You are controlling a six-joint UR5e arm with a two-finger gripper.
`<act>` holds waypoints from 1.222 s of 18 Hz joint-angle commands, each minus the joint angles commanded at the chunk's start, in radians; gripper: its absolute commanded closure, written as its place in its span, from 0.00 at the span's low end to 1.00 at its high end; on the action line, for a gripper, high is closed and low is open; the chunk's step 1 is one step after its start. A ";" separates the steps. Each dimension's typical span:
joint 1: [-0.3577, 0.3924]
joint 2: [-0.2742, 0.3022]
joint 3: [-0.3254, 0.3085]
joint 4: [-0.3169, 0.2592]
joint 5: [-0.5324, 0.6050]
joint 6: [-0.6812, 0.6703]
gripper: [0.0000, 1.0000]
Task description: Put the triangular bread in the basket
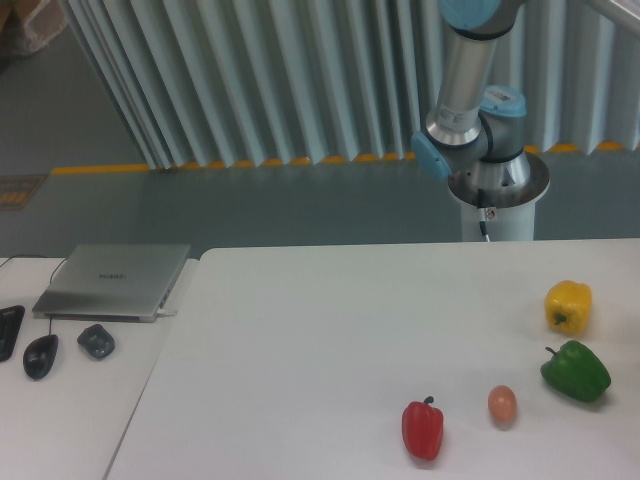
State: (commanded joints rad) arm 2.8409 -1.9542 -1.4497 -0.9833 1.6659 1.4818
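1. Camera view: I see the white table [300, 330] with a yellow pepper [568, 305], a green pepper [575, 371], a red pepper [423, 429] and a small brown egg [502, 403] on it.
2. I cannot see the bread anywhere. I cannot see the basket either.
3. I can see only the arm [470, 90], its base and lower part, behind the far edge of the table. It goes up and out of the top of the picture.
4. The gripper is out of the picture, so I cannot say if it is open, closed, or holding something.
5. That means I cannot tell which way the bread lies from the gripper, or which way its long side points.
6. I think both may be past the right edge, but that is only my guess.
7. A laptop [112, 280], a mouse [40, 355] and a small dark thing [96, 341] sit on the left desk.
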 joint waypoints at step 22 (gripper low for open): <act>-0.117 0.026 -0.038 -0.066 0.031 0.020 0.00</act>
State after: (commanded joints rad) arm 2.7244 -1.9283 -1.4878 -1.0493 1.6966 1.5018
